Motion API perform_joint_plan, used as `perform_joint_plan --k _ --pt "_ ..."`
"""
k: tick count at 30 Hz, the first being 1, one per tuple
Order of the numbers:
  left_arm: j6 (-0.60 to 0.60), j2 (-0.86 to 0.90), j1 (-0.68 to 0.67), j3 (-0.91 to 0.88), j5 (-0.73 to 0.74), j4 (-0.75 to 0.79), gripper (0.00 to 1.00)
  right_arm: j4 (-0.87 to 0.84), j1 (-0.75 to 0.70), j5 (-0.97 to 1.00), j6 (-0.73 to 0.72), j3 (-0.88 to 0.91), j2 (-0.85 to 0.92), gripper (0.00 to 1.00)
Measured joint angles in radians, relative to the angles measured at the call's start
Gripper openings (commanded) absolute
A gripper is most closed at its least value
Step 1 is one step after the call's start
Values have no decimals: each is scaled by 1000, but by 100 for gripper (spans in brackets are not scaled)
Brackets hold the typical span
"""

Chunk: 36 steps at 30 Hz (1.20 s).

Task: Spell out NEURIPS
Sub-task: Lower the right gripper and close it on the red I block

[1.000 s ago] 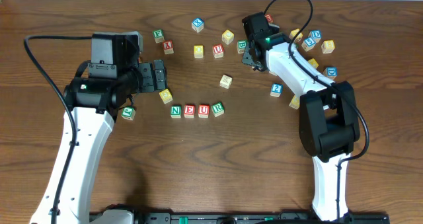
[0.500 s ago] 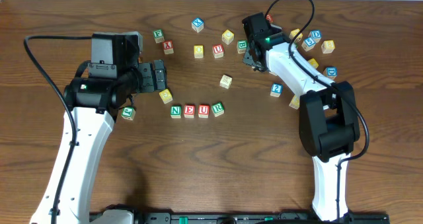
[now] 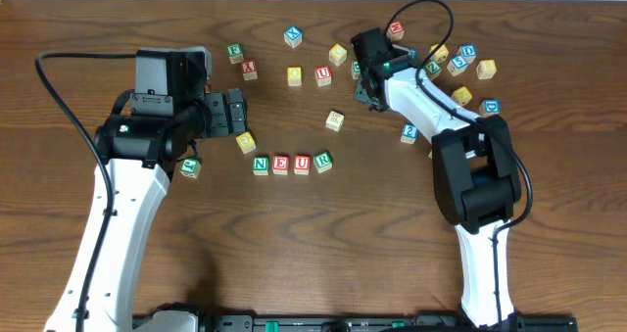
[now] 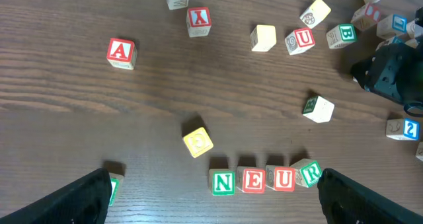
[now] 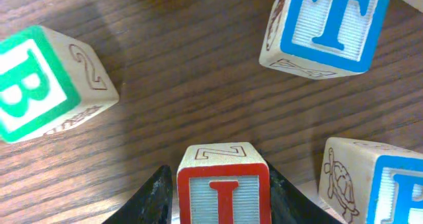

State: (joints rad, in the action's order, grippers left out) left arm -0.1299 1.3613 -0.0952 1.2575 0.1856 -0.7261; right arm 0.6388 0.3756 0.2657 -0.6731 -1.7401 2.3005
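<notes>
Right fingers (image 5: 155, 197) are clamped on the I cube (image 5: 223, 187), one finger on each side face, red letter facing the wrist camera. The cube is resting on the surface (image 3: 294, 234).

Around the I cube: green B cube (image 5: 39, 85) and blue T cube (image 5: 330, 26), both apart from it. A blue-faced cube (image 5: 380, 178) sits just beside one finger.

Left fingers (image 4: 86, 201) are spread wide and hold nothing.

The landmark is the N-E-U-R row (image 3: 291, 164). N, E and U sit square, side by side. The R cube (image 4: 307, 173) sits against U, slightly twisted.

- I cube and right fingers: far side of the row, past its R end, well apart from it.
- Left fingers: far side of the row, past its N end.
- Yellow cube (image 4: 198, 143): near the row's N end, on the far side.
- Tilted pale cube (image 4: 318, 108): behind the row's R end, apart from it.
- Red A cube (image 4: 121, 52): well behind the row, off the N end.
</notes>
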Motion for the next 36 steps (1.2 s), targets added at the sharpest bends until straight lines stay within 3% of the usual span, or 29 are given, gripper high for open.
perform_joint_plan --k 36 --pt "0 0 0 0 0 0 98 109 1 0 34 -91 0 32"
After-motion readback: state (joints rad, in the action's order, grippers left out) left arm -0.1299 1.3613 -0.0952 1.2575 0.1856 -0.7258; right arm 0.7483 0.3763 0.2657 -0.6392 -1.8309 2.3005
